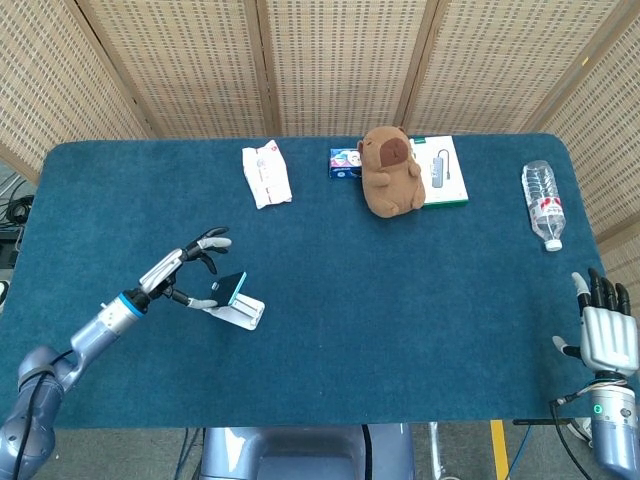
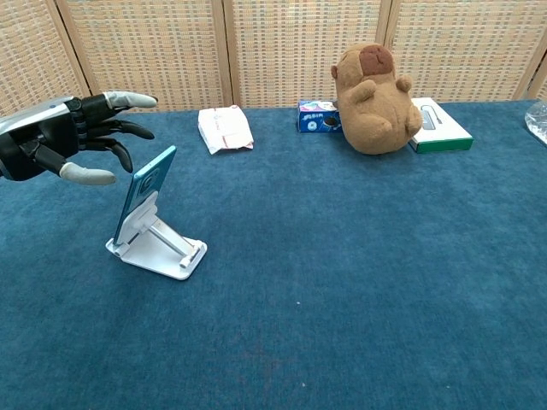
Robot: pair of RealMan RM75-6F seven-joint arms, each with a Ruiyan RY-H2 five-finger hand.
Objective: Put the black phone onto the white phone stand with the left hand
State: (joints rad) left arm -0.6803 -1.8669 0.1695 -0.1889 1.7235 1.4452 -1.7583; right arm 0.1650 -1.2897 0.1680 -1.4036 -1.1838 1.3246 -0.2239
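No writing legible on the black phone [image 2: 145,183] or white phone stand [image 2: 156,246].

My head view looks down from high above the near edge of the table [image 1: 420,330], almost straight down, and takes in the whole blue top up to the wicker screens [image 1: 330,60]; my chest view sits low and close at the near edge, tilted down across the table toward those screens. Both share the white phone stand [image 2: 155,243], the plush toy [image 2: 369,101] and the back row.
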